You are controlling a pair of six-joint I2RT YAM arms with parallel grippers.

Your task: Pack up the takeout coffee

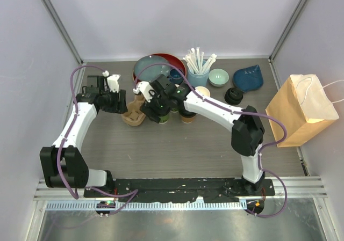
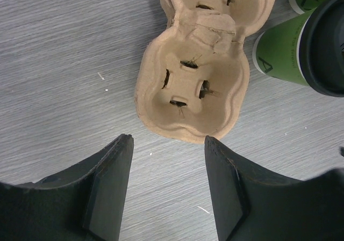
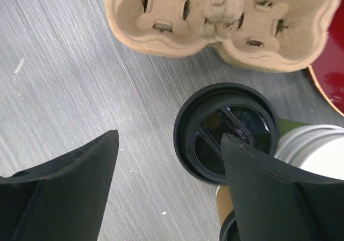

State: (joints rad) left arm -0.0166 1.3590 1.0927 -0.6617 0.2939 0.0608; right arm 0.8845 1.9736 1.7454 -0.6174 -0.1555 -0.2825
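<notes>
Right gripper [image 3: 171, 141] hangs with its jaws spread wide and nothing clamped. The green cup [image 3: 226, 131], black lid up, stands on the table at the gripper's 3 o'clock, tucked against one finger while the other finger sits well off it. That's the relation that counts: the cup is off-centre in the gap, so I'd judge the jaws need to slide toward 3 o'clock before any squeeze. The pulp carrier [image 3: 161, 15] lies near, at 12 o'clock from that same gripper, and the wells in view are empty. Over on the other side, the left gripper [image 2: 169, 140] is likewise open and holding nothing. The carrier is dead ahead of it at 12, long axis running straight away from the fingers. The right arm is plainly the nearer one to the coffee. From overhead, the brown cup [image 1: 187, 116] stands upright just beside the green one, at its 3 o'clock.
</notes>
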